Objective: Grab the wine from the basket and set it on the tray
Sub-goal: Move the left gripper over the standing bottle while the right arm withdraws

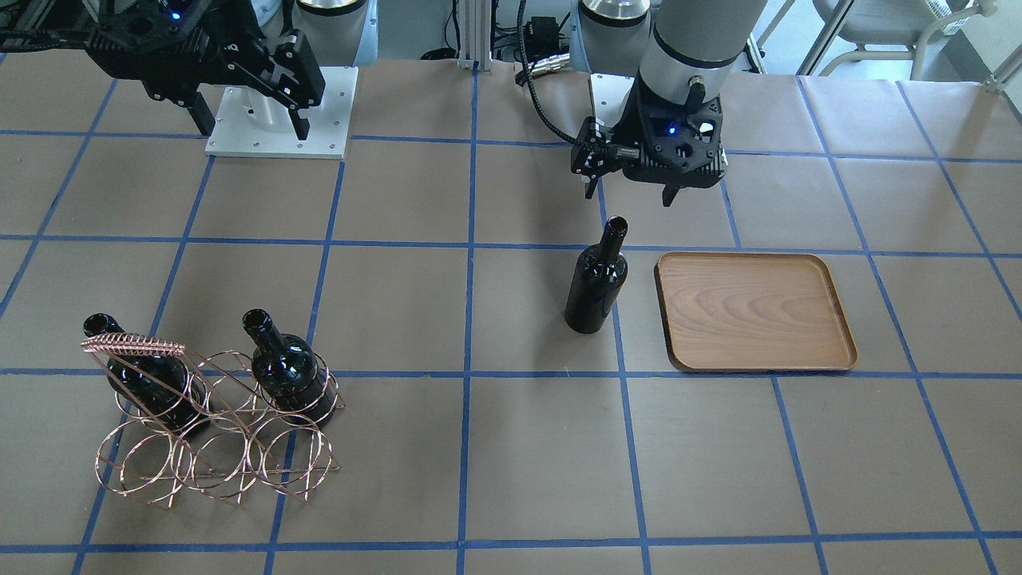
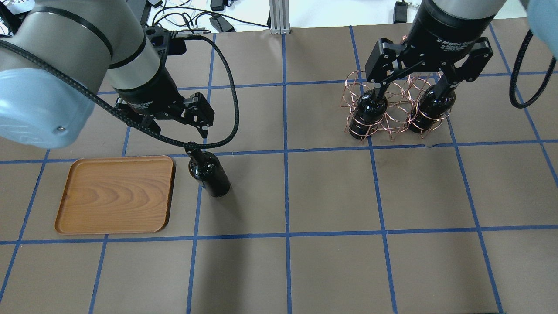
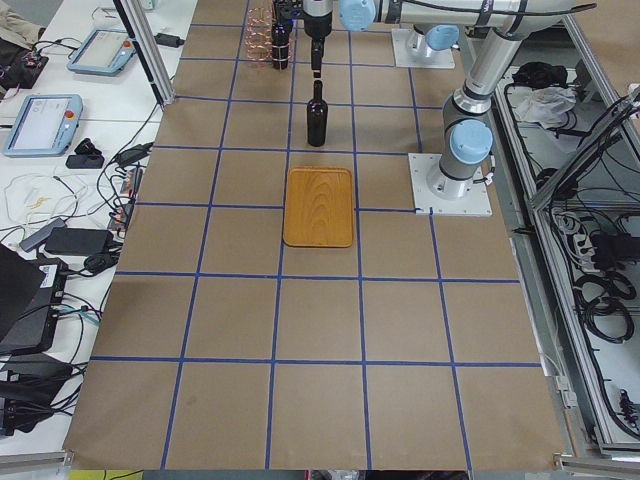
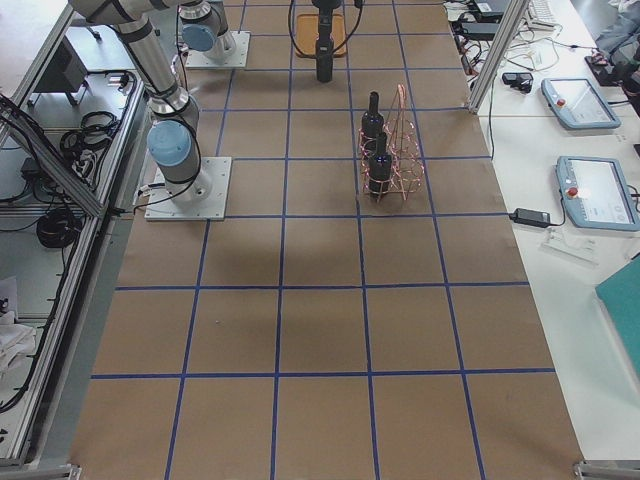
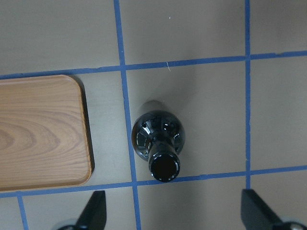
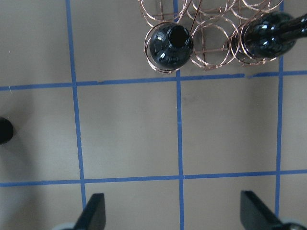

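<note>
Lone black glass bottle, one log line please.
black glass wine bottle upright beside brown wooden tray | left gripper open above

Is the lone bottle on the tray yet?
No. The bottle stands upright beside the tray, outside its rim.

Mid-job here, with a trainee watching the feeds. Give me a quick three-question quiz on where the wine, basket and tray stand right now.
1. True or false: the lone wine bottle stands upright on the tray.
2. How many bottles sit in the basket? A) one B) two C) three
3. Fill in the blank: the left gripper hovers above the lone wine bottle with its jaws ____.

Key: 1) false, it stands beside the tray, not on it. 2) B. 3) open.
</note>
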Available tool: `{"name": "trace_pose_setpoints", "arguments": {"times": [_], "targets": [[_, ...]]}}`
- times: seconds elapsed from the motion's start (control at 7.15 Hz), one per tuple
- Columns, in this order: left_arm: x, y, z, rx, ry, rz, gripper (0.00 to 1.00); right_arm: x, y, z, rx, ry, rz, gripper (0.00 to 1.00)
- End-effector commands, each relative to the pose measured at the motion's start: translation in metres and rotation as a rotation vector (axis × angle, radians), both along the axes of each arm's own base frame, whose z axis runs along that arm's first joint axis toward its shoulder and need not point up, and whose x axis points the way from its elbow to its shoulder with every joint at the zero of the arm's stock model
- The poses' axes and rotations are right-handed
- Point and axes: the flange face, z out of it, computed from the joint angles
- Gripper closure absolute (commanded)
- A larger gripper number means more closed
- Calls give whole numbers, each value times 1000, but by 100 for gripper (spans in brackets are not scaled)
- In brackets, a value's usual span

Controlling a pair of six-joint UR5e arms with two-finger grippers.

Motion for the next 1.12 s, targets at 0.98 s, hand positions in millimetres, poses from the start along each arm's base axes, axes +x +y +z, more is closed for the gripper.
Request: {"name": "trace_pose_setpoints", "arguments": {"times": [0.98], "targets": [[-4, -17, -68, 28, -16, -1, 2, -4, 1, 3, -28, 7, -2, 0]]}}
